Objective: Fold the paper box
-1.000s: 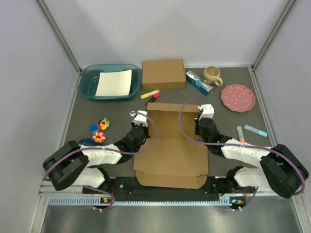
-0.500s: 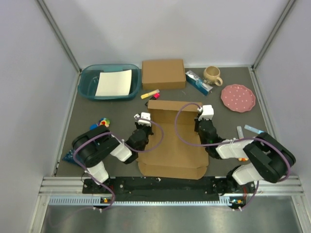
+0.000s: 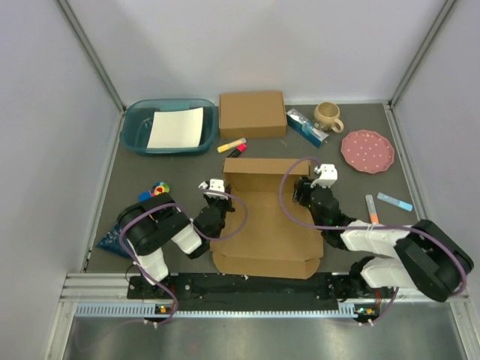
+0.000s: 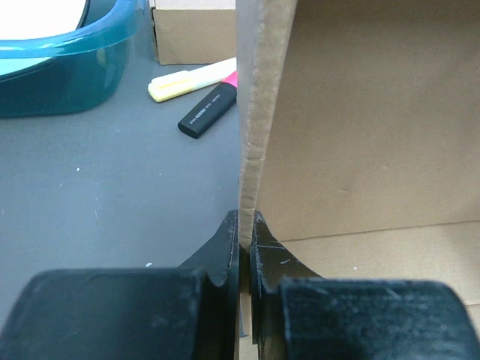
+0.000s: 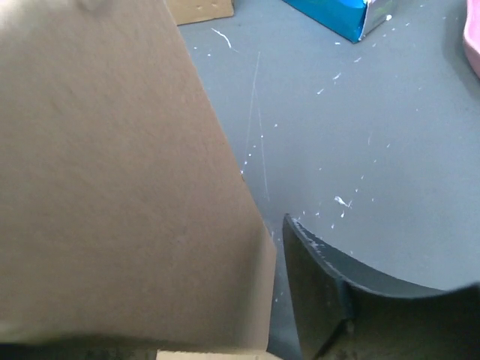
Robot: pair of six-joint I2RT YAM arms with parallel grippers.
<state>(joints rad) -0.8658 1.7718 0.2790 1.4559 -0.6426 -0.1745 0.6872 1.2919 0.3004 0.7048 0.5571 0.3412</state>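
Brown cardboard fills the middle of the worktop (image 3: pixel 349 180): the paper box (image 3: pixel 262 229) lies half-formed between the two arms, with its base flat and its far wall standing upright. A rounded flap lies flat at the near edge by the arm bases. The left gripper (image 4: pixel 245 225) is clamped tight on an upright panel at the box's left side, whose raw corrugated edge rises straight from between its fingers. The right gripper (image 3: pixel 301 187) sits at the box's far right corner with its jaws parted. Its wrist view shows one dark finger (image 5: pixel 315 277) just clear of the panel's edge with a sliver of grey between them, while the cardboard hides the other finger. Just beyond the far wall lie a yellow highlighter (image 4: pixel 196 79) and a black marker (image 4: pixel 210 110), near the box but apart from it, and a smaller cardboard box (image 3: pixel 253 114) stands behind them. To the left, bare grey runs out to a teal basin (image 3: pixel 142 127) and some coloured toys (image 3: pixel 155 196). To the right, an open strip separates the box from two small tubes (image 3: pixel 371 206). A blue carton (image 3: pixel 307 127), a mug (image 3: pixel 328 115) and a pink plate (image 3: pixel 367 151) sit well back.
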